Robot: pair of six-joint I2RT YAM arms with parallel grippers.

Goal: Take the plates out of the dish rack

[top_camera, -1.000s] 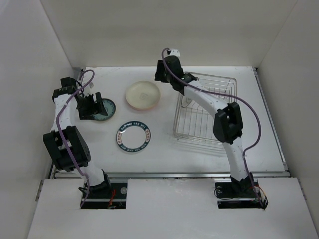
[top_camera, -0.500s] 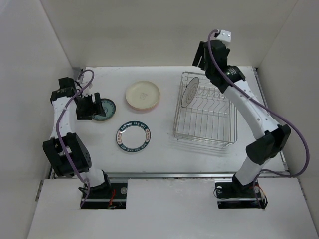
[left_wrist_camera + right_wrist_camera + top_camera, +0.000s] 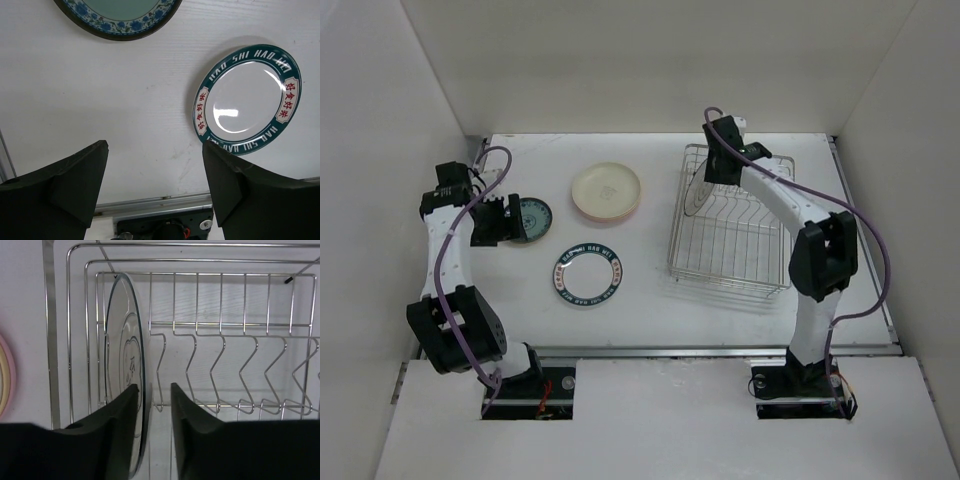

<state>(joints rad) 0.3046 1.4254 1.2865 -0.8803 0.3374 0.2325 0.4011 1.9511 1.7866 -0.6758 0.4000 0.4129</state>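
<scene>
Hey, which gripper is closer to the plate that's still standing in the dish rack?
Right. The right gripper has the plate rim between its fingers, inside the dish rack. The left gripper hangs open far across the table, beside the small teal plate.

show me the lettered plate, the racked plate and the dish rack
lettered plate [image 3: 247,100], left wrist view, white centre
racked plate [image 3: 124,367], right wrist view, upright face
dish rack [image 3: 735,242], top external view, wire floor

Bright, even overhead light; shadows soft. Glare spot on lettered plate [image 3: 227,112]. Rack [image 3: 220,305] wires crisp w/ faint shadows.
</scene>
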